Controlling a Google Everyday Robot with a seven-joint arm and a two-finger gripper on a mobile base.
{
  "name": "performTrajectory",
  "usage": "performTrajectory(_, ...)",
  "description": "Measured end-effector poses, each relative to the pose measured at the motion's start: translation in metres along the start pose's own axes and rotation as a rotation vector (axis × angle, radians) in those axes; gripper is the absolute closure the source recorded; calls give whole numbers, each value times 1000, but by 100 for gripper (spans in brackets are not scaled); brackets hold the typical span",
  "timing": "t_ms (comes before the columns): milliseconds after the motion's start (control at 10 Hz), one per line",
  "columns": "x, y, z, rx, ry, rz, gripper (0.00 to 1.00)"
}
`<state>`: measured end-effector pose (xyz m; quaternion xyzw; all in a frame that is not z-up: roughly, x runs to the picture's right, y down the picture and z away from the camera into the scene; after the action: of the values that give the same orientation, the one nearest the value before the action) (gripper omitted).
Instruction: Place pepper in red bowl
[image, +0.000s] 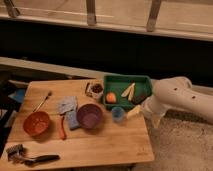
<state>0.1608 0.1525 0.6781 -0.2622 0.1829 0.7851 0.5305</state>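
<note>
The pepper (62, 128) is a slim orange-red piece lying on the wooden table (110, 145), between the red bowl (36, 123) at the left and the purple bowl (90, 116). The red bowl is round and orange-red, with nothing seen in it. My white arm (175, 97) comes in from the right. The gripper (134, 111) is over the table's right part, just in front of the green tray (145, 82) and beside a small blue cup (118, 114). It is well to the right of the pepper and holds nothing that I can see.
The green tray holds a small round orange item (111, 97), a pale wedge (128, 90) and a dark piece. Blue cloths (67, 105) lie by the purple bowl. A small container (95, 89), a spoon (42, 101) and a brush (30, 157) are also on the table.
</note>
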Motion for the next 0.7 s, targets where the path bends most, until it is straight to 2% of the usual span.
performTrajectory(200,23,51,6,-20,13,-92,20)
performTrajectory(300,29,58,7,-20,13,-111,20)
performTrajectory(700,29,58,5,-17,4,-118,20)
